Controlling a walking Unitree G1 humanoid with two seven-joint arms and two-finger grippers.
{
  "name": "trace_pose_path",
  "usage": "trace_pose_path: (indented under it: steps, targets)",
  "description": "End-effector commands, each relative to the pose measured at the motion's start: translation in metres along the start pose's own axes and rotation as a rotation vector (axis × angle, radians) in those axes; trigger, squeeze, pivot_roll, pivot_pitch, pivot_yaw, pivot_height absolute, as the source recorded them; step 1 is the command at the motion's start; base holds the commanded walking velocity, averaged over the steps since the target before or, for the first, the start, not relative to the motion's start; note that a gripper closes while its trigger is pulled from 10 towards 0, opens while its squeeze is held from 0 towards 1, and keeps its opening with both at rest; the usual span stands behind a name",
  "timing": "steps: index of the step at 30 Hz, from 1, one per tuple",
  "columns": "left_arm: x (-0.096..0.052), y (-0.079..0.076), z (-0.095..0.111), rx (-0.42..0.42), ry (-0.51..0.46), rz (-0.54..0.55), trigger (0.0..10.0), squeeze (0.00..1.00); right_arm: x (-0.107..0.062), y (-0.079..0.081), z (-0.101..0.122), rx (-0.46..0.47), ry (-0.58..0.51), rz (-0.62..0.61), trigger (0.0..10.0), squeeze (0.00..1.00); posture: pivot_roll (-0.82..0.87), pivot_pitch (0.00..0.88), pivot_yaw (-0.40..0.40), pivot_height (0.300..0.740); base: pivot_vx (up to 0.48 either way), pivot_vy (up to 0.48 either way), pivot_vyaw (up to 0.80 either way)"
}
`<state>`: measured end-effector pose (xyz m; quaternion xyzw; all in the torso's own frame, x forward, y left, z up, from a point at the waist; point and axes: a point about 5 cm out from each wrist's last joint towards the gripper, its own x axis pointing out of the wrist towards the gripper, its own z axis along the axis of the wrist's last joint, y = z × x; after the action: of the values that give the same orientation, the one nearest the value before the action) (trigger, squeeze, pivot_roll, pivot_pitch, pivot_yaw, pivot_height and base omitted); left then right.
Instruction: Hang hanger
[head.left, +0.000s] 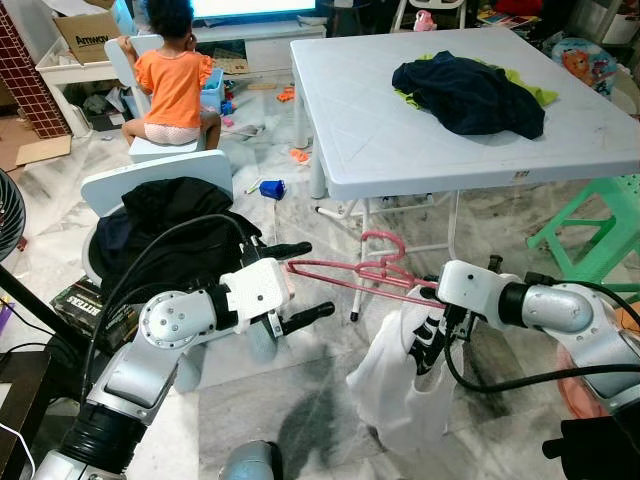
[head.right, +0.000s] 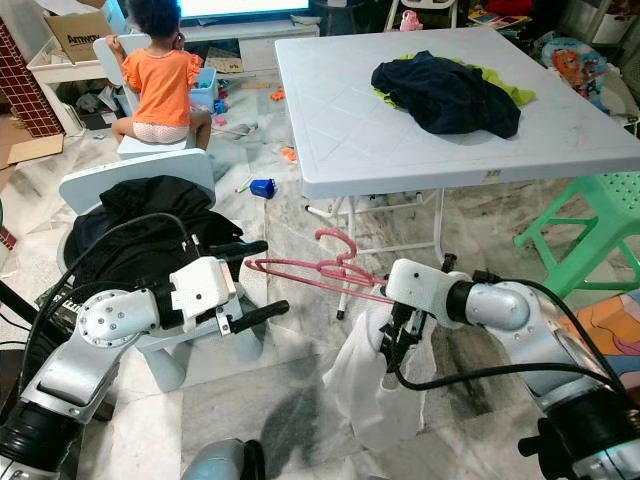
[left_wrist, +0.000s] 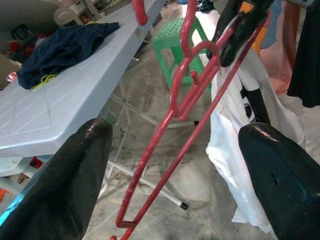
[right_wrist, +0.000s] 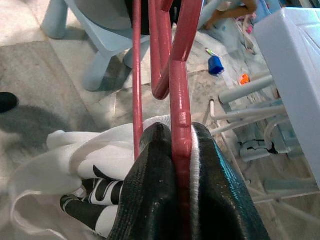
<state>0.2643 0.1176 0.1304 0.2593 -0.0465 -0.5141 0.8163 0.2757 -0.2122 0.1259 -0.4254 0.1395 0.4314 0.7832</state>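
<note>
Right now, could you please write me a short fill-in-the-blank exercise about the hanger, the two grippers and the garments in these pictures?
1. The right gripper is shut on the ____ hanger.
2. A ____ garment droops from the hanger's end at that gripper.
3. The left gripper is ____, its fingers apart on either side of the hanger.
4. A dark navy garment lies on the white ____.

Missing words: pink; white; open; table

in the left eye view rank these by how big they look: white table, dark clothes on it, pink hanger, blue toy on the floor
1. White table, largest by far.
2. Dark clothes.
3. Pink hanger, long but thin; it is nearer the camera, so its place against the clothes is unsure.
4. Blue toy, smallest.
</note>
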Motion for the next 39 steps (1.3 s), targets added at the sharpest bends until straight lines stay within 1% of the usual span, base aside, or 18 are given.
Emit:
trace_pose_path:
  steps: [1,3,5,9,13,14,15,17,21,30,31,32,33,34,35,36,38,39]
  targets:
    - [-0.004,-0.003,-0.008,-0.008,0.033,-0.034,10.0,0.0,-0.007,-0.006,0.004,-0.049,-0.029,0.001,10.0,0.0,-0.03,0.0,0.019,0.74,0.0,0.0,0.0]
    - [-0.006,-0.007,-0.013,-0.026,0.049,-0.067,10.0,0.0,-0.011,-0.005,0.004,-0.067,-0.044,0.026,10.0,0.0,-0.03,0.0,0.019,0.74,0.0,0.0,0.0]
    - [-0.008,-0.012,-0.016,-0.08,0.054,-0.119,10.0,0.0,-0.017,-0.006,0.005,-0.083,-0.067,0.059,10.0,0.0,-0.04,0.0,0.023,0.74,0.0,0.0,0.0]
    - [-0.009,-0.015,-0.019,-0.096,0.064,-0.161,10.0,0.0,-0.023,-0.006,0.006,-0.082,-0.086,0.098,10.0,0.0,-0.04,0.0,0.026,0.74,0.0,0.0,0.0]
    - [-0.006,-0.011,-0.023,-0.113,0.066,-0.182,9.7,0.0,-0.033,-0.005,0.004,-0.095,-0.086,0.191,10.0,0.0,-0.05,0.0,0.029,0.74,0.0,0.0,0.0]
    - [-0.004,-0.011,-0.023,-0.12,0.06,-0.193,5.5,0.0,-0.033,-0.005,0.003,-0.108,-0.078,0.21,10.0,0.0,-0.05,0.0,0.029,0.74,0.0,0.0,0.0]
    - [-0.004,-0.011,-0.023,-0.123,0.058,-0.195,5.5,0.0,-0.034,-0.005,0.003,-0.112,-0.077,0.216,10.0,0.0,-0.05,0.0,0.03,0.74,0.0,0.0,0.0]
    - [-0.001,-0.011,-0.024,-0.131,0.056,-0.212,0.0,0.0,-0.034,-0.003,0.003,-0.12,-0.082,0.247,10.0,0.0,-0.05,0.0,0.03,0.74,0.0,0.0,0.0]
    - [0.002,-0.011,-0.025,-0.148,0.047,-0.233,0.0,0.0,-0.035,-0.003,0.006,-0.123,-0.098,0.263,10.0,0.0,-0.05,0.0,0.03,0.74,0.0,0.0,0.0]
    - [0.008,-0.022,-0.028,-0.17,0.052,-0.316,0.0,0.0,-0.035,-0.004,0.01,-0.133,-0.117,0.279,10.0,0.0,-0.06,0.0,0.029,0.74,0.0,0.0,0.0]
    - [0.009,-0.023,-0.029,-0.174,0.055,-0.331,1.4,0.0,-0.035,-0.005,0.012,-0.134,-0.122,0.281,10.0,0.0,-0.06,0.0,0.028,0.74,0.0,0.0,0.0]
    - [0.009,-0.024,-0.029,-0.176,0.057,-0.336,1.4,0.0,-0.035,-0.005,0.012,-0.134,-0.124,0.281,10.0,0.0,-0.06,0.0,0.028,0.74,0.0,0.0,0.0]
    - [0.009,-0.024,-0.029,-0.169,0.057,-0.342,4.1,0.0,-0.035,-0.005,0.012,-0.137,-0.124,0.284,10.0,0.0,-0.06,0.0,0.028,0.74,0.0,0.0,0.0]
    - [0.01,-0.023,-0.029,-0.165,0.056,-0.341,4.5,0.0,-0.035,-0.005,0.012,-0.139,-0.124,0.285,10.0,0.0,-0.06,0.0,0.028,0.74,0.0,0.0,0.0]
    - [0.01,-0.023,-0.029,-0.165,0.055,-0.341,4.2,0.0,-0.035,-0.005,0.012,-0.14,-0.124,0.287,10.0,0.0,-0.06,0.0,0.028,0.74,0.0,0.0,0.0]
    - [0.011,-0.023,-0.03,-0.161,0.058,-0.347,2.3,0.0,-0.035,-0.005,0.013,-0.143,-0.125,0.29,10.0,0.0,-0.06,0.0,0.028,0.74,0.0,0.0,0.0]
    - [0.011,-0.023,-0.03,-0.159,0.06,-0.35,2.3,0.0,-0.035,-0.005,0.013,-0.144,-0.125,0.292,10.0,0.0,-0.06,0.0,0.028,0.74,0.0,0.0,0.0]
    - [0.011,-0.023,-0.03,-0.158,0.06,-0.353,0.0,0.0,-0.035,-0.005,0.013,-0.144,-0.126,0.292,10.0,0.0,-0.06,0.0,0.028,0.74,0.0,0.0,0.0]
